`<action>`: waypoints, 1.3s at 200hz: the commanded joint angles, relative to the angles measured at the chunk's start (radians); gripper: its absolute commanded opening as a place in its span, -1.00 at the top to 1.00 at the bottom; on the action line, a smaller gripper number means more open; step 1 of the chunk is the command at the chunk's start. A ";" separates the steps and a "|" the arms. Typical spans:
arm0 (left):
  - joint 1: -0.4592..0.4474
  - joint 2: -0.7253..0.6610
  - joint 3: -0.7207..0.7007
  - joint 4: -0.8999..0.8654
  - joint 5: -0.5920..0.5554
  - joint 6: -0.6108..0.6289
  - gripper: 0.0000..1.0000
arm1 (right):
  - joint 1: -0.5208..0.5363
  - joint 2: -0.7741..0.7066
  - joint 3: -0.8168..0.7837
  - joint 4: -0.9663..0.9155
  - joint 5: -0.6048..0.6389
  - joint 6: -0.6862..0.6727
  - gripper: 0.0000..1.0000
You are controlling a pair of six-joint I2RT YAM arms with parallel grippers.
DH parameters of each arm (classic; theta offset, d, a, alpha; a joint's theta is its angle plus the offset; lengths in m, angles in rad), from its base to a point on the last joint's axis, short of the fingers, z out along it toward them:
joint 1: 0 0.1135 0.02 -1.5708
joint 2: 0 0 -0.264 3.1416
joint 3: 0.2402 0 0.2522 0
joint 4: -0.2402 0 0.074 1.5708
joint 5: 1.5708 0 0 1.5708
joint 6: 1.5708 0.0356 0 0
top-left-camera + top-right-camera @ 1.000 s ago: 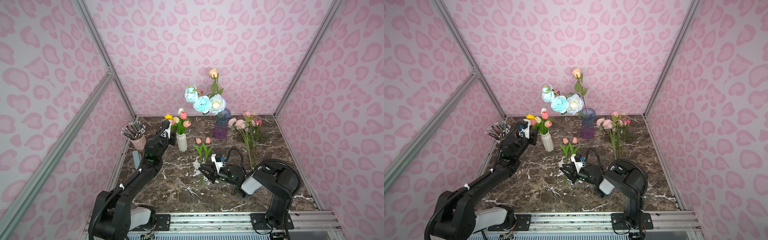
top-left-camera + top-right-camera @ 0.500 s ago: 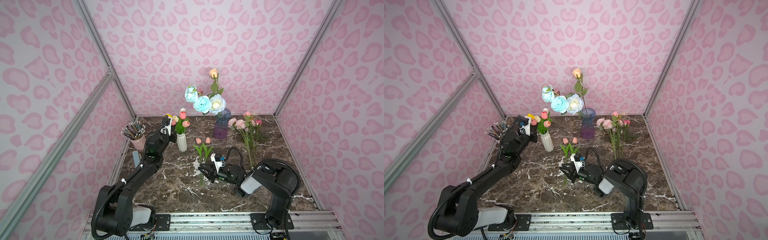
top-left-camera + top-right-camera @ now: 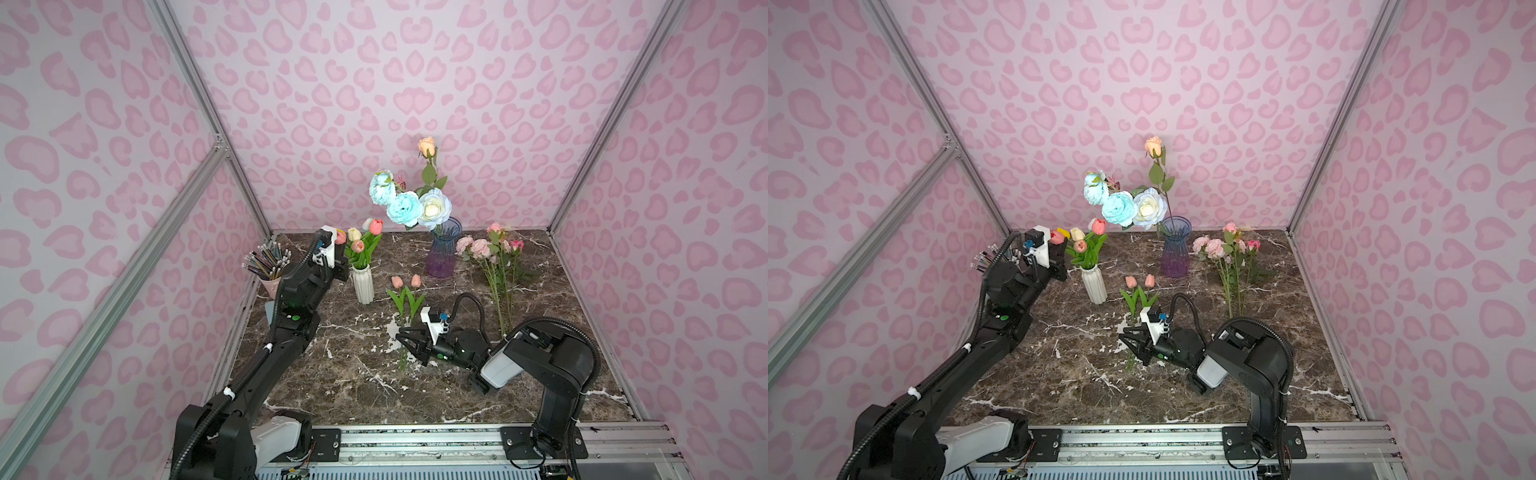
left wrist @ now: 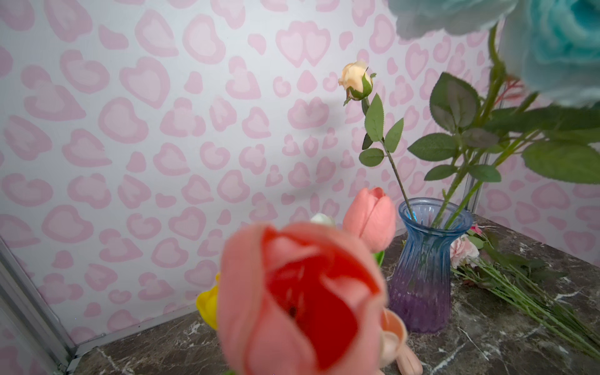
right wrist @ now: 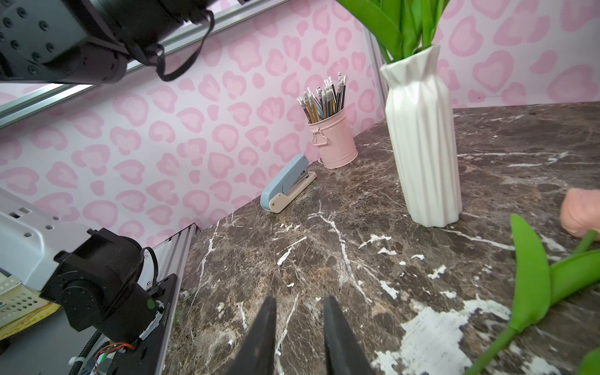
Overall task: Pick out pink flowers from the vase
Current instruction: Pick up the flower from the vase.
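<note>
Left gripper [image 3: 341, 270]: we see it raised at the bouquet in the white ribbed vase [image 3: 363, 284], jaws closed; we cannot tell whether a stem is pinched.
Nearest pink tulip [image 3: 340, 237]: just beside that gripper's head in both top views; its blurred bloom [image 4: 302, 302] fills the left wrist view.
Other pink tulips [image 3: 376, 226]: upright in the same white vase.
Right gripper [image 3: 409, 347]: low over the marble table [image 3: 332, 395], jaws apart with only bare marble between them.
Two salmon-pink tulips [image 3: 405, 282]: lying on the table, stems just beside the right gripper.
Pink bunch [image 3: 486, 247]: we find it lying on the table beside the glass vase [image 3: 444, 253].
Glass vase contents: blue blooms [image 3: 403, 210], a white bloom [image 3: 434, 208], a peach rose [image 3: 427, 146].
</note>
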 commanded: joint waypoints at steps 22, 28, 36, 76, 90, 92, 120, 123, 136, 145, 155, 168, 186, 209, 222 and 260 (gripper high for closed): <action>0.001 -0.094 0.103 -0.168 -0.026 -0.031 0.87 | -0.001 0.007 0.004 0.030 0.002 -0.003 0.46; 0.001 -0.106 0.116 -0.190 -0.034 -0.034 0.87 | -0.001 0.005 0.004 0.027 0.002 -0.003 0.47; 0.001 -0.120 0.137 -0.222 -0.040 -0.035 0.86 | -0.001 0.004 0.004 0.023 0.002 -0.003 0.47; 0.001 -0.145 0.184 -0.334 -0.037 -0.024 0.84 | 0.008 -0.004 0.004 0.001 0.013 -0.009 0.49; 0.001 -0.156 0.173 -0.339 -0.043 -0.026 0.85 | 0.014 -0.010 0.004 -0.012 0.019 -0.015 0.49; 0.001 -0.160 0.171 -0.338 -0.044 -0.027 0.85 | 0.014 -0.010 0.004 -0.012 0.020 -0.016 0.49; -0.002 -0.206 0.178 -0.346 -0.058 -0.032 0.86 | 0.017 -0.010 0.008 -0.026 0.026 -0.018 0.49; -0.004 -0.209 0.185 -0.352 -0.060 -0.031 0.86 | 0.017 -0.010 0.008 -0.029 0.026 -0.018 0.49; -0.011 -0.215 0.228 -0.397 -0.072 -0.019 0.87 | 0.018 -0.010 0.014 -0.040 0.029 -0.021 0.50; -0.020 -0.218 0.260 -0.427 -0.084 -0.013 0.87 | 0.018 -0.008 0.016 -0.046 0.029 -0.022 0.50; -0.031 -0.227 0.289 -0.446 -0.095 -0.009 0.87 | 0.021 -0.007 0.020 -0.051 0.031 -0.021 0.50; -0.046 -0.238 0.320 -0.472 -0.112 0.000 0.87 | 0.022 -0.009 0.022 -0.061 0.035 -0.025 0.50; -0.070 -0.255 0.360 -0.509 -0.132 0.021 0.87 | 0.027 -0.018 0.020 -0.074 0.045 -0.031 0.50; -0.104 -0.283 0.392 -0.552 -0.143 0.043 0.87 | 0.036 -0.023 0.024 -0.092 0.055 -0.037 0.50; -0.123 -0.303 0.400 -0.565 -0.142 0.035 0.87 | 0.041 -0.030 0.031 -0.112 0.063 -0.044 0.51; -0.192 -0.389 0.369 -0.630 -0.122 -0.026 0.86 | 0.084 -0.189 0.014 -0.233 0.130 -0.131 0.50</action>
